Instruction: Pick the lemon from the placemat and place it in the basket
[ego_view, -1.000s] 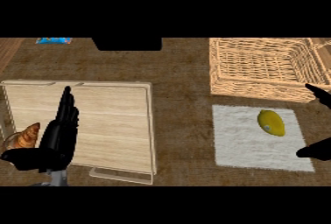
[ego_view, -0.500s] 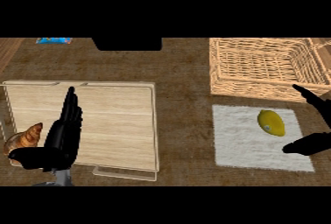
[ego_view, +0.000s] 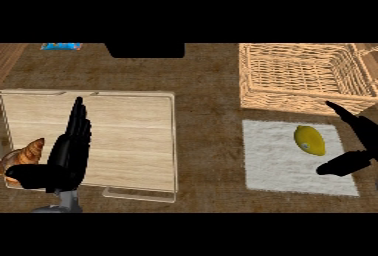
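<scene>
A yellow lemon (ego_view: 309, 140) lies on the white placemat (ego_view: 280, 165), toward its upper right. Behind the placemat stands a woven wicker basket (ego_view: 258, 95), nothing showing inside it. My right hand (ego_view: 362, 135) comes in from the right edge, open, with straight fingers above and the thumb below the lemon's level; it stands just right of the lemon without touching it. At the lower left my left hand (ego_view: 68, 150) rests open over the wooden board, fingers pointing up.
A large light wooden cutting board (ego_view: 133, 135) covers the left of the counter. A croissant (ego_view: 26, 154) lies at its left edge, beside my left hand. A small blue object (ego_view: 60, 46) and a black shape (ego_view: 145, 49) sit at the far edge.
My right hand has moved left and further into view, closing in on the lemon. The left hand has stayed roughly in place. The lemon has not moved.
</scene>
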